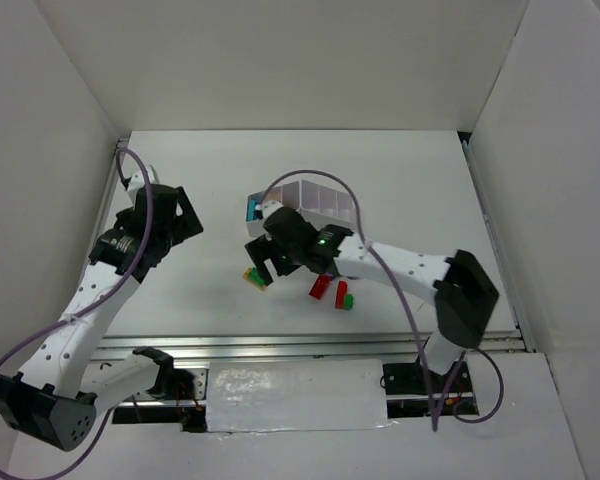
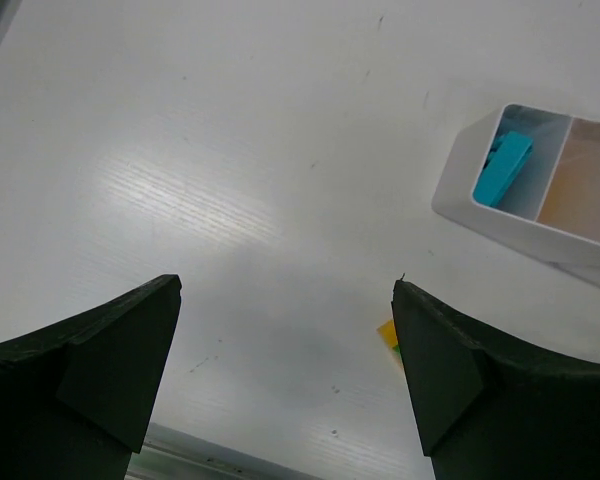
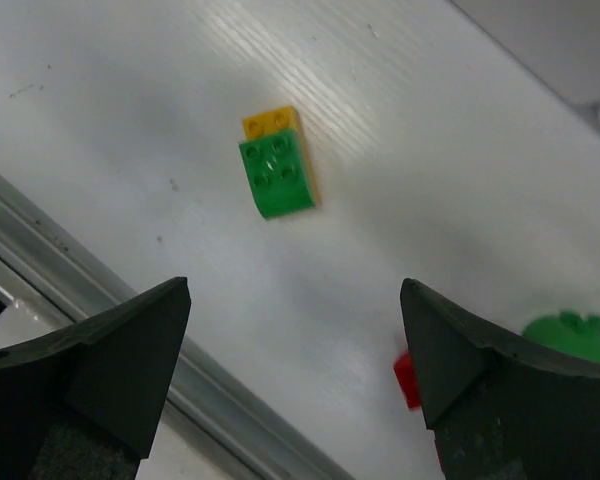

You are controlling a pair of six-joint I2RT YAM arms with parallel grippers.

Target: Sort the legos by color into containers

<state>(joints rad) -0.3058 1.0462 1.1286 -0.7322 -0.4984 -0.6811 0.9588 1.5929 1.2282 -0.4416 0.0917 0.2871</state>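
The right fingers hang wide open, empty, short of the green plastic brick stacked on a yellow brick on the white tabletop. They should centre over it and descend square. Left fingers gape empty, left of the white divided tray.

Bricks just in frnt of tray
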